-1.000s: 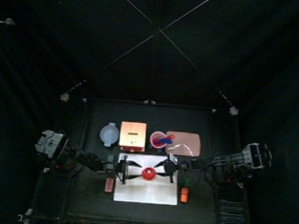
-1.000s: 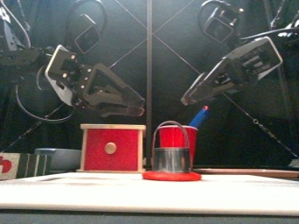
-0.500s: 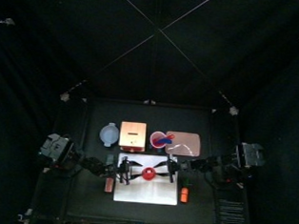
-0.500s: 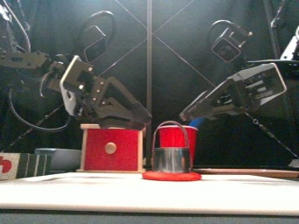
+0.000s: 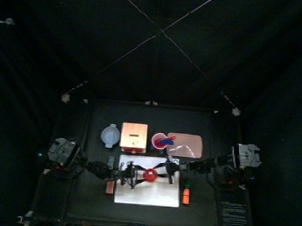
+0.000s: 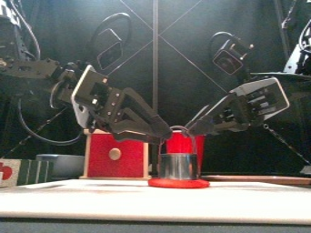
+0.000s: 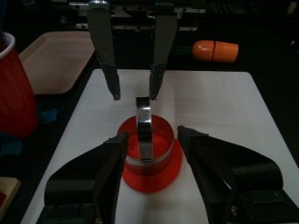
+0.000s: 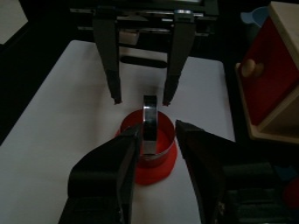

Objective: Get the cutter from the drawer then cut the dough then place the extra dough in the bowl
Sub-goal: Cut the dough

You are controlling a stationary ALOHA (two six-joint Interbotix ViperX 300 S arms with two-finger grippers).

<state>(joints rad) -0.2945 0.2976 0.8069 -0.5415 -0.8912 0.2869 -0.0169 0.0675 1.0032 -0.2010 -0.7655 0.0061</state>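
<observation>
Left wrist view: the left gripper (image 7: 149, 136) sat low over the white cutting board (image 7: 222, 114). Its jaws were spread to either side of the red dough (image 7: 149, 171). The cutter (image 7: 142, 131) stood on the dough, its handle seen edge-on, and its lower rim was hard to make out. The right gripper (image 7: 135, 90) faced it from the far side, jaws likewise apart. Right wrist view: the cutter stood between both spread pairs, and the wooden box (image 8: 281, 79) was cut off at the edge. Front view: both arms sloped down toward the cutter's wire handle and partly masked the red cup (image 6: 183, 143) behind it. Contact with the handle could not be determined. Top view: jaw detail was too small to judge. The bowl (image 5: 108, 134) and pink tray (image 5: 190, 146) lay behind the board, and an orange toy (image 5: 184, 196) lay at its right edge.
</observation>
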